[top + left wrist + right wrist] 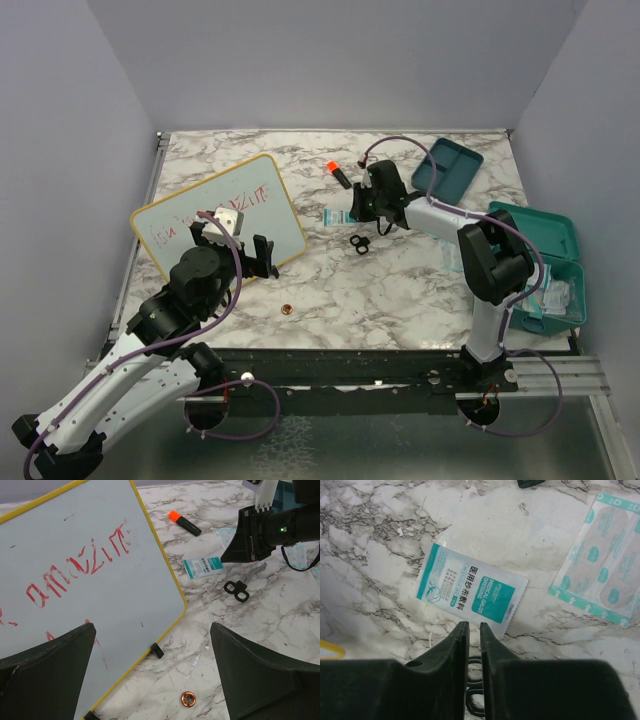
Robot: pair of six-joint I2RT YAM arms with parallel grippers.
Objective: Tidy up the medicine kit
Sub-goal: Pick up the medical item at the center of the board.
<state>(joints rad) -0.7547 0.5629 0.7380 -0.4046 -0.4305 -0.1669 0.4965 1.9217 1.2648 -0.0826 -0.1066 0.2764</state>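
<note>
My right gripper (474,625) hangs with its matte black fingers pinched to a thin slit, gripping nothing, over a glossy white-and-teal gauze sachet with crimped edges (470,587). The sachet lies flat on the grey-veined white marble tabletop (400,285). My left gripper (152,630) is spread wide above the yellow-framed whiteboard (90,570) scrawled in red. The teal hard-plastic medicine kit case (548,262) sits open at the table's right edge, its shallow divided tray (448,168) well apart near the far right corner. Plain pale walls (300,60) enclose the table.
</note>
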